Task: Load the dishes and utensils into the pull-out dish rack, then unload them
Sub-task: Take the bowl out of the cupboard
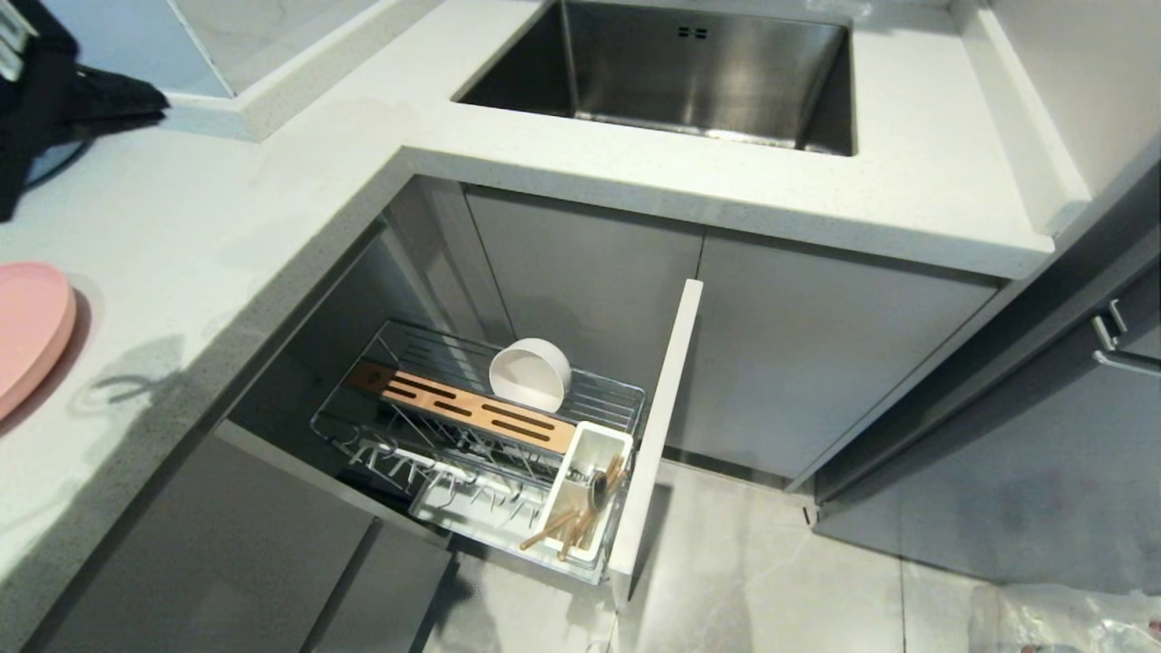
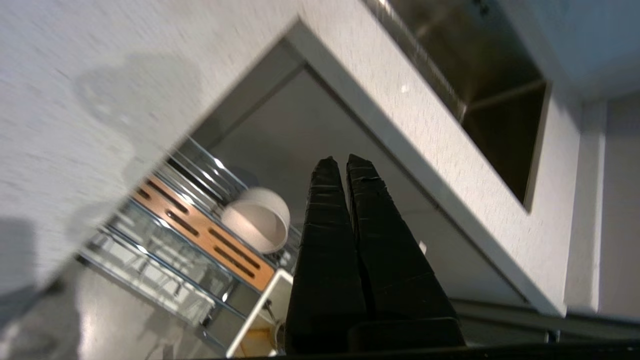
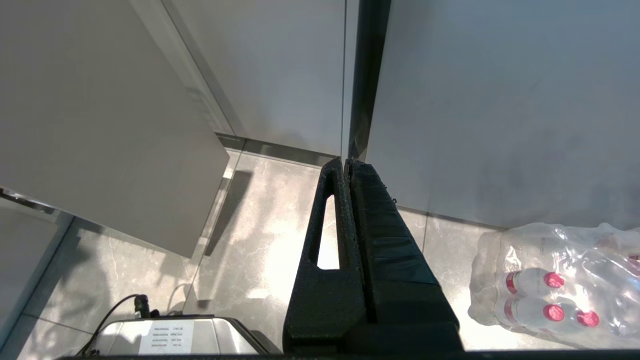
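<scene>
The pull-out dish rack [image 1: 508, 435] stands drawn out of the lower cabinet below the counter [image 1: 227, 227], its pale grey front panel [image 1: 658, 426] swung toward the floor side. Inside it, the white bowl [image 1: 531, 370] sits tipped on its side on the wire bars just behind the slotted wooden strip [image 1: 472, 410]. The white utensil cup [image 1: 588, 485] stands at the front corner next to the panel, and the chopsticks [image 1: 558, 528] and the spoon [image 1: 599, 490] lean in it together. The pink plate [image 1: 32, 331] lies flat on the counter at the far left edge of the head view, well apart from the rack.

The left gripper [image 2: 342, 162] shows at the top left of the head view. In its own wrist view its 2 black fingers [image 2: 325, 225] are pressed together with nothing between them, and it hangs over the counter; the bowl [image 2: 257, 225] and the wooden strip [image 2: 205, 232] lie below and to one side of the fingertips, not touching them. The steel sink [image 2: 500, 110] shows beyond the counter edge.

The right gripper [image 3: 346, 162] is also closed and empty, hanging low over the grey floor tiles [image 3: 260, 250] beside cabinet doors. A shrink-wrapped pack of bottles [image 3: 560, 285] with red caps lies near it. A metal box [image 3: 175, 337] on the floor carries a white label, but its print is too small to read.
</scene>
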Controlling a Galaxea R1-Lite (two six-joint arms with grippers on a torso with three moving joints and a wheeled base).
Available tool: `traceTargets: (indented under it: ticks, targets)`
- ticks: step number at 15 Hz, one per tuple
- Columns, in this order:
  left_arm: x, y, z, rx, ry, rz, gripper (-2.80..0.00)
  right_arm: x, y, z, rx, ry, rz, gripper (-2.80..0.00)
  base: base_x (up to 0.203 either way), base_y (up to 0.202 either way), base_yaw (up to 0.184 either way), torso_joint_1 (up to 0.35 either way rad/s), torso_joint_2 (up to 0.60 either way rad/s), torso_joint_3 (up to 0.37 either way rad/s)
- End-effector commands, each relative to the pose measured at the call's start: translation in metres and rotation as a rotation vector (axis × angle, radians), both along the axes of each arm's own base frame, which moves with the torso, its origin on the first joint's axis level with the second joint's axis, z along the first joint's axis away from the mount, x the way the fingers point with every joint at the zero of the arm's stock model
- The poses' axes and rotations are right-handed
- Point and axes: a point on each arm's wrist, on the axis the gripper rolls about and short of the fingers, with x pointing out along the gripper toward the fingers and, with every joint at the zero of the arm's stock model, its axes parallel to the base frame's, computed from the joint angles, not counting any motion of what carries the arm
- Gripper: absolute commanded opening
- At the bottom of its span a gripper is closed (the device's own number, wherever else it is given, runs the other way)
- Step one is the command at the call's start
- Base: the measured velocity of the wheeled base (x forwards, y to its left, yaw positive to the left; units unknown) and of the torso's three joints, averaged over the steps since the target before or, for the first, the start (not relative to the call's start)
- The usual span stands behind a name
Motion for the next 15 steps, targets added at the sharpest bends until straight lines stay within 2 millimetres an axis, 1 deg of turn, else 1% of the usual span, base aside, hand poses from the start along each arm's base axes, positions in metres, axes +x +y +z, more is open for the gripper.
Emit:
traceTargets:
  ticks: [1, 2, 4, 5, 8, 10, 12, 15]
  targets:
    - [0.027, -0.023, -0.025, 0.033, 0.109, -0.037, -2.80, 0.000, 0.000, 0.000, 0.000, 0.002, 0.000, -2.80, 0.000, 0.000, 0.000, 0.000, 0.00, 0.000]
    - [0.037, -0.032, -0.034, 0.031, 0.148, -0.035, -2.80, 0.000, 0.000, 0.000, 0.000, 0.002, -0.001, -2.80, 0.000, 0.000, 0.000, 0.000, 0.00, 0.000]
    - [0.056, -0.058, -0.057, 0.041, 0.240, -0.036, -2.80, 0.000, 0.000, 0.000, 0.001, 0.002, -0.001, -2.80, 0.000, 0.000, 0.000, 0.000, 0.00, 0.000]
    - [0.065, -0.069, -0.070, 0.059, 0.283, -0.024, -2.80, 0.000, 0.000, 0.000, 0.000, 0.002, 0.000, -2.80, 0.000, 0.000, 0.000, 0.000, 0.00, 0.000]
    - [0.098, -0.095, -0.114, 0.104, 0.416, 0.018, -2.80, 0.000, 0.000, 0.000, 0.001, 0.002, -0.001, -2.80, 0.000, 0.000, 0.000, 0.000, 0.00, 0.000]
    - [0.114, -0.106, -0.136, 0.123, 0.474, 0.021, -2.80, 0.000, 0.000, 0.000, 0.000, 0.002, 0.000, -2.80, 0.000, 0.000, 0.000, 0.000, 0.00, 0.000]
    - [0.129, -0.115, -0.154, 0.132, 0.496, 0.023, -2.80, 0.000, 0.000, 0.000, 0.000, 0.002, 0.000, -2.80, 0.000, 0.000, 0.000, 0.000, 0.00, 0.000]
    - [0.155, -0.129, -0.187, 0.154, 0.534, 0.032, -2.80, 0.000, 0.000, 0.000, 0.000, 0.002, -0.001, -2.80, 0.000, 0.000, 0.000, 0.000, 0.00, 0.000]
